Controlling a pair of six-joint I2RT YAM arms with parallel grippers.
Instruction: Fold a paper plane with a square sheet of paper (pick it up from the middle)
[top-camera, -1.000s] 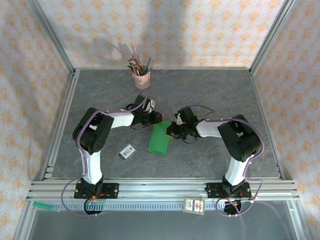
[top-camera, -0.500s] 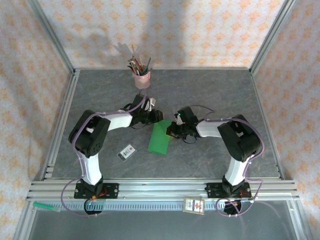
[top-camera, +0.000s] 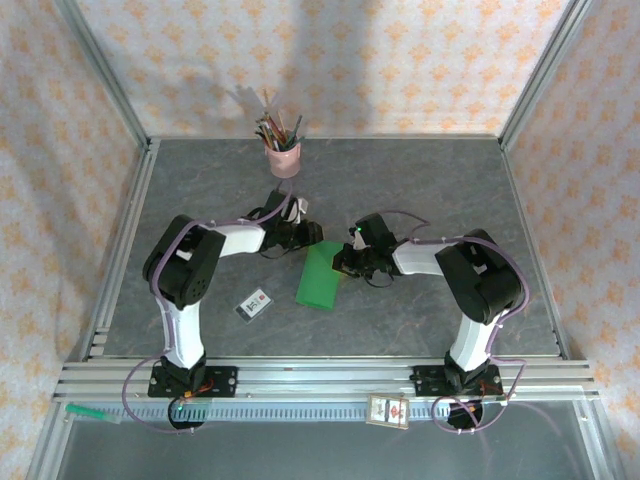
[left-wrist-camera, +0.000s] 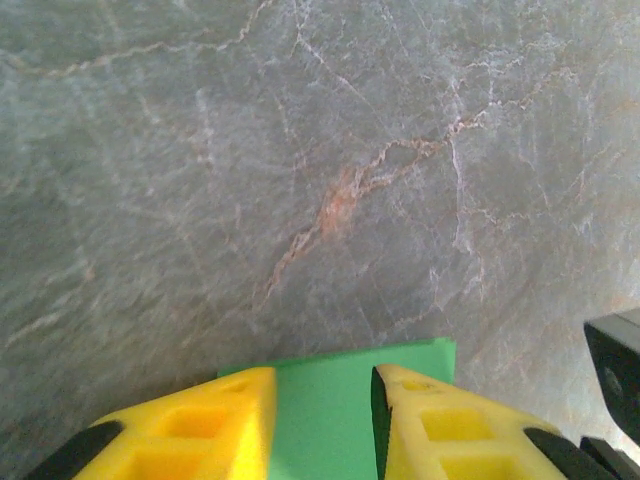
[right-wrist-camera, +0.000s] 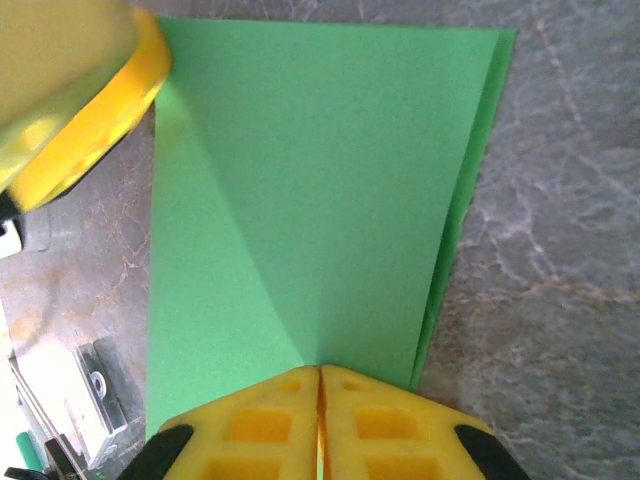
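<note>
The square sheet of paper (top-camera: 320, 277) is lying folded into a narrow green strip near the middle of the tabletop (top-camera: 420, 190). I am holding my left gripper (left-wrist-camera: 322, 385) partly open over the strip's far end, green showing between the fingers and nothing clamped. I am resting my right gripper (right-wrist-camera: 318, 378), pads closed tight together, at the strip's right edge. I cannot tell whether any paper is nipped between them. A small white card (top-camera: 254, 303) is lying nearer the left edge.
</note>
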